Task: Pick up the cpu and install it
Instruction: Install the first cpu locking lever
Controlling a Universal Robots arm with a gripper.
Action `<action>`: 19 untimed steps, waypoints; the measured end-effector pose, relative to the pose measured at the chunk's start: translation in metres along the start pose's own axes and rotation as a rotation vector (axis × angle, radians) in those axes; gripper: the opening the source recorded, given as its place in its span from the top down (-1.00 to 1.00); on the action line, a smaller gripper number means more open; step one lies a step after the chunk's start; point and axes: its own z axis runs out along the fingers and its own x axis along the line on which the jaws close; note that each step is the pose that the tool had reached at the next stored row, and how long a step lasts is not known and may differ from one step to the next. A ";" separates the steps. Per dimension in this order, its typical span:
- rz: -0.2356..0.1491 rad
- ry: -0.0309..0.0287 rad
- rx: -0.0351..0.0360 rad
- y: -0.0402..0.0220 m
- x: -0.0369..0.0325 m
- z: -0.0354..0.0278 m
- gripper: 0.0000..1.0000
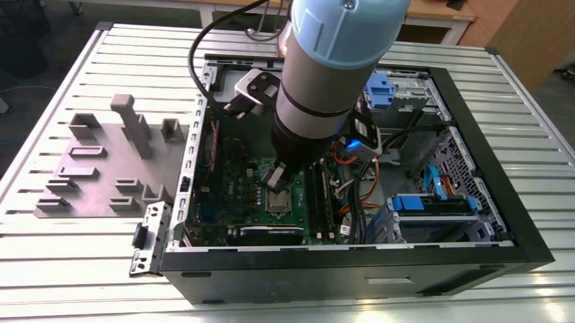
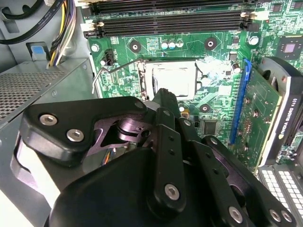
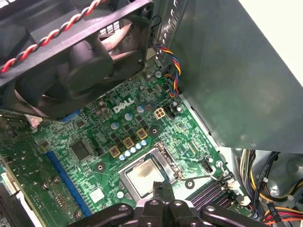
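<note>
The cpu [image 2: 173,78] is a small silver square lying flat in the socket on the green motherboard [image 2: 218,52]; it also shows in the first wrist view as the cpu [image 3: 143,173] and in the exterior view as the cpu [image 1: 280,200]. My gripper [image 2: 164,96] hangs low over the board inside the open computer case [image 1: 359,259]. Its black fingers are drawn together into a single tip at the cpu's near edge, with nothing seen held between them. In the first wrist view the gripper [image 3: 163,190] tip covers one side of the socket. A thin wire lever [image 2: 102,73] stands off beside the socket.
Black memory slots [image 2: 170,19] run beside the socket, and a graphics card [image 2: 270,109] stands on the other side. A case fan [image 3: 71,61] and a grey metal box [image 3: 236,71] crowd the arm. Cables and blue drive bays [image 1: 431,202] fill the case. A grey slotted fixture [image 1: 108,161] lies outside.
</note>
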 end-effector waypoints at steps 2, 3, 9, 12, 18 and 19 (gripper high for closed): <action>0.000 -0.0001 0.0000 0.0002 -0.0002 -0.0016 0.79; 0.000 -0.0002 0.0000 0.0002 -0.0002 -0.0017 0.79; 0.000 -0.0002 0.0000 0.0005 -0.0004 -0.0032 0.79; 0.000 -0.0001 0.0000 0.0006 -0.0005 -0.0044 0.79; 0.000 -0.0002 0.0000 0.0007 -0.0005 -0.0047 0.79; 0.000 -0.0002 -0.0001 0.0006 -0.0006 -0.0047 0.79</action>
